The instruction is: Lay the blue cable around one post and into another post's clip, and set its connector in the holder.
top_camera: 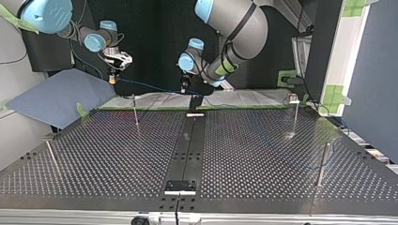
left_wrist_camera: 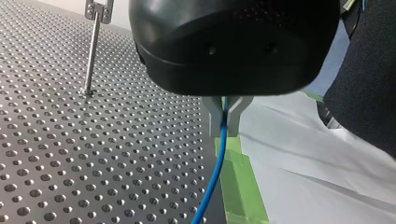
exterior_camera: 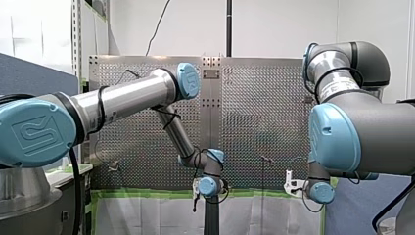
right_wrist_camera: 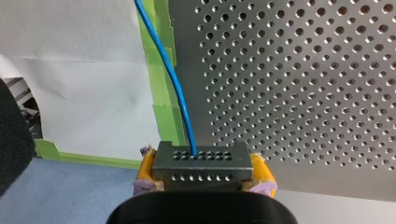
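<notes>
Clamped between the yellow pads (right_wrist_camera: 145,167) of my right hand (right_wrist_camera: 204,170), a dark perforated connector (right_wrist_camera: 201,161) sits closest to the right wrist camera. The blue cable (right_wrist_camera: 173,84) leaves its face and runs over green tape (right_wrist_camera: 163,126) along the edge of the perforated counter (right_wrist_camera: 303,70). My left hand (left_wrist_camera: 226,126) is pressed together on the same cable, which hangs from its grey fingers (left_wrist_camera: 212,116) just beside the counter's edge. In the top view both hands hover beyond the counter's far edge, apart, with the cable strung between them above white sheeting (top_camera: 244,98). Thin upright posts (top_camera: 135,111) stand well apart on the counter; one at that view's right carries a clip (top_camera: 294,98). A dark strip (top_camera: 190,145) runs down the counter's middle. A blue-grey panel (top_camera: 56,101) sits tilted at that view's left.
</notes>
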### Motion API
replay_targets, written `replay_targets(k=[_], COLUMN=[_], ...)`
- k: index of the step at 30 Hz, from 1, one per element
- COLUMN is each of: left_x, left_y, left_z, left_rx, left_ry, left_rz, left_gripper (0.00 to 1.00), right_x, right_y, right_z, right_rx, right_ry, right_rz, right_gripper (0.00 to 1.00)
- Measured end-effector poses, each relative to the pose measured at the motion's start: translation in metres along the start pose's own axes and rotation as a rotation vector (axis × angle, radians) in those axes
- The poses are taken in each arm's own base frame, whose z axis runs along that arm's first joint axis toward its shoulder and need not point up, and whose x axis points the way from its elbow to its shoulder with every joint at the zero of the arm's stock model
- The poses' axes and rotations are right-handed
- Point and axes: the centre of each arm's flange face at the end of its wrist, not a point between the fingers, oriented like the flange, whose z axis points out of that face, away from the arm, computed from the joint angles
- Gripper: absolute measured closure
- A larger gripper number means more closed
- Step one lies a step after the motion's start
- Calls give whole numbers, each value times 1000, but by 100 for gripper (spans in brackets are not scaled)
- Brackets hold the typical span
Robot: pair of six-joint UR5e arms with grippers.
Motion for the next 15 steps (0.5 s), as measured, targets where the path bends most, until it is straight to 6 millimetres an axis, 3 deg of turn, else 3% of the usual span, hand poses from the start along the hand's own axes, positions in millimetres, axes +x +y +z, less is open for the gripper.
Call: replay_targets(k=[15], left_x=[0], left_y=[-1], left_z=[-1], left_rx=[-3], left_ry=[0], left_rz=[20], left_gripper=[95], right_x=[0], right_y=[0], right_z=[0], right_rx=[0], right_ry=[-3], right_rz=[-5], right_gripper=[100])
